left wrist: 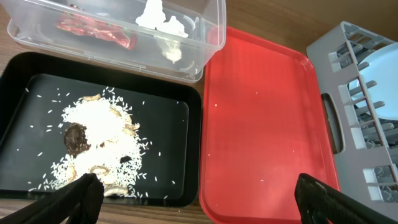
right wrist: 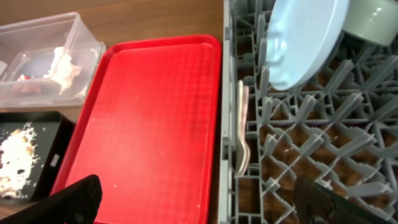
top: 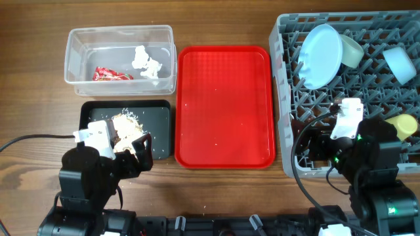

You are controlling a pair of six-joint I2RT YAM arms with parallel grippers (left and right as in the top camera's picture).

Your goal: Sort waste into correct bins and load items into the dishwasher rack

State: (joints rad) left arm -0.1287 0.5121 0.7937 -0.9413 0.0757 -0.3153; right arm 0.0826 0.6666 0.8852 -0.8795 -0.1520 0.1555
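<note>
- Left gripper (left wrist: 196,186) hangs spread wide over the black tray's (left wrist: 193,149) near edge, with food scraps (left wrist: 99,134) inside.
- Right gripper (right wrist: 198,185) gapes empty above the rack's (right wrist: 227,93) near left corner.
- By the table's (top: 33,108) far left corner, wrapper (left wrist: 96,31) and tissue (left wrist: 163,25) lie in the clear tub (left wrist: 214,34).

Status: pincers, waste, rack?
Left pincer, right pincer open, empty. Wrapper, tissue in tub; scraps in black tray. Plate, green bowl, blue bowl, cup in rack. Nothing blocking.

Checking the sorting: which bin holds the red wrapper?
The clear tub: red wrapper and white tissue inside; the black tray holds only food scraps.
</note>
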